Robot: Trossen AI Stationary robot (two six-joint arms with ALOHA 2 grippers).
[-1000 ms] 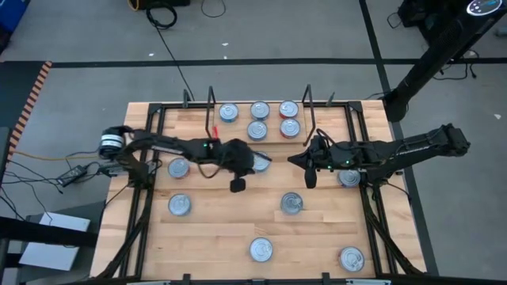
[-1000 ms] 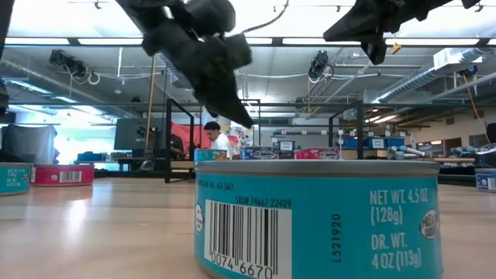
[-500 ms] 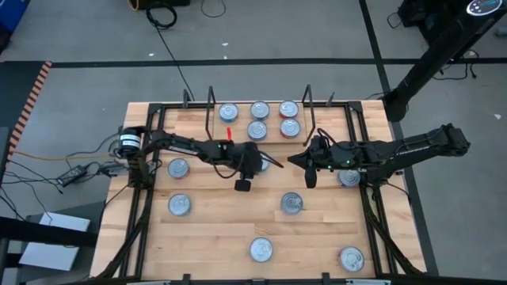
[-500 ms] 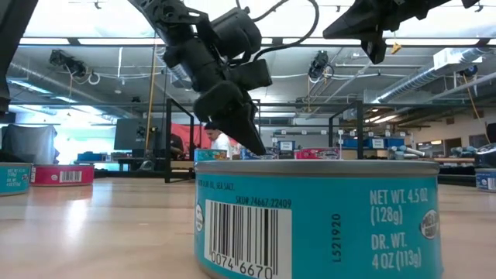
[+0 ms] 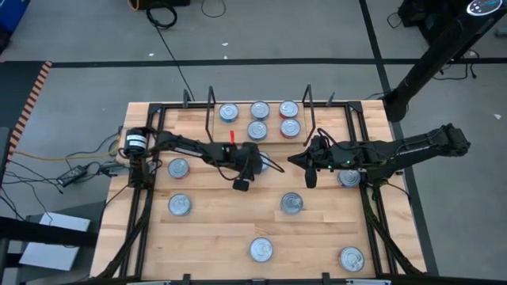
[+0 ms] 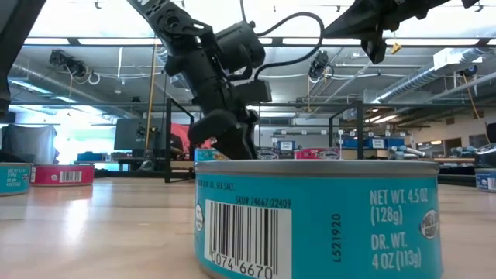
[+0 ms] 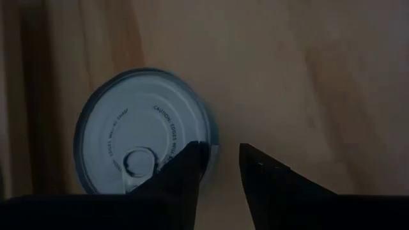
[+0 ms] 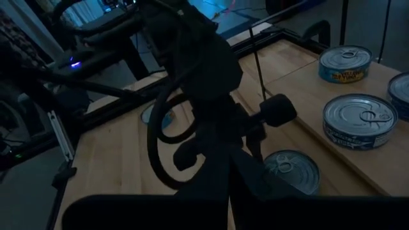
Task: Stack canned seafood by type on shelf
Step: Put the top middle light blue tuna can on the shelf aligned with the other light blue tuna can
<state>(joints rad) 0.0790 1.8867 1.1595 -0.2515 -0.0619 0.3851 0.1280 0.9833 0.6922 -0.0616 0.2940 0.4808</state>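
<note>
1. One tin (image 7: pixel 140 128) is the object of the current step, which I judge to be the approach to a pick-up. It lies flat on the table (image 5: pixel 222 229), lid up, just in front of the shelf (image 5: pixel 273 119).
2. The left gripper (image 7: pixel 220 160) is low over this tin's rim with its fingers a little apart and holding nothing. One fingertip is above the lid's edge and the other is just outside it.
3. That gap looks too narrow for the tin, so the next move likely calls for wider fingers set either side of the wall. After that come a squeeze, a lift and a placing on the matching stack.
4. The right gripper (image 5: pixel 307 170) waits closed and empty above the table's right half.
5. Twelve tins show in the high view, counting one partly hidden under the right arm (image 5: pixel 348 179).
6. Five stand on the shelf: three in the back row and two in front of them. The two at the right end (image 5: pixel 289 109) seem red-sided, and no tin is on top of another yet.
7. Seven remain on the table, including the targeted one. The others are well apart, two at the left (image 5: pixel 178 168) and four across the middle and near side.
</note>
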